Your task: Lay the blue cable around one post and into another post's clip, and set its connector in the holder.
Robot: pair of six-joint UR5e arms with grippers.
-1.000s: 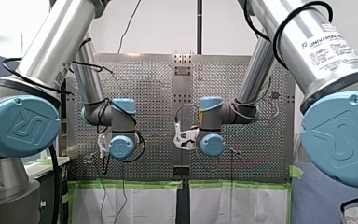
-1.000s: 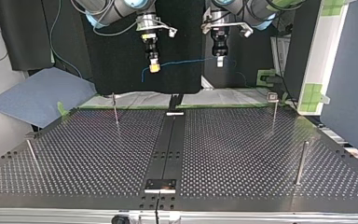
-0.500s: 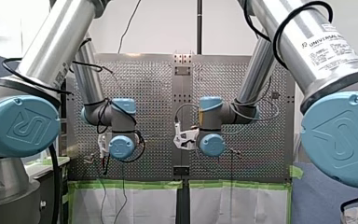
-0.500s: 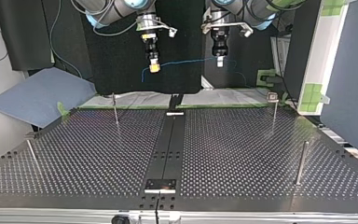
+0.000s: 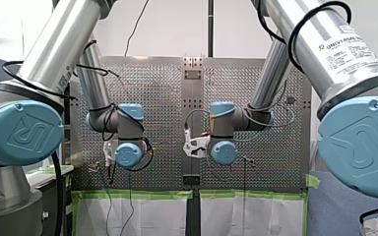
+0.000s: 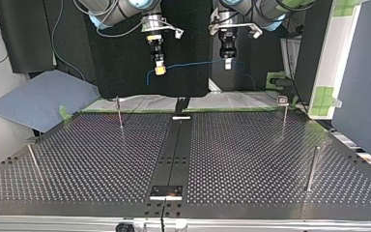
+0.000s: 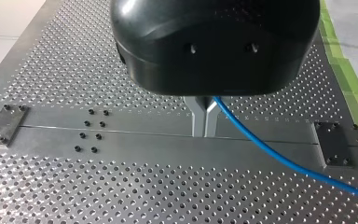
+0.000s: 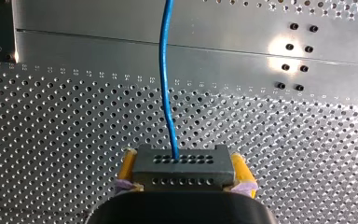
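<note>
Both grippers hang high above the perforated table [image 6: 251, 145] with the blue cable [image 6: 193, 63] stretched between them. In the right wrist view my right gripper [image 8: 182, 171] has its yellow pads [image 8: 240, 171] shut on a dark grey connector block [image 8: 182, 161], and the cable [image 8: 165, 70] runs straight out ahead of it. In the left wrist view my left gripper [image 7: 204, 115] holds the cable [image 7: 270, 151] between its shut metal fingers [image 7: 198, 116]. In the top view my right gripper [image 6: 160, 69] is at the left and my left gripper [image 6: 227, 63] at the right.
Thin metal posts stand on the table in the top view: one far left [image 6: 119, 113], one far right [image 6: 283, 116], one near right [image 6: 312, 169] and one near left [image 6: 32, 159]. A small plate [image 6: 165, 192] sits on the centre strip's near end.
</note>
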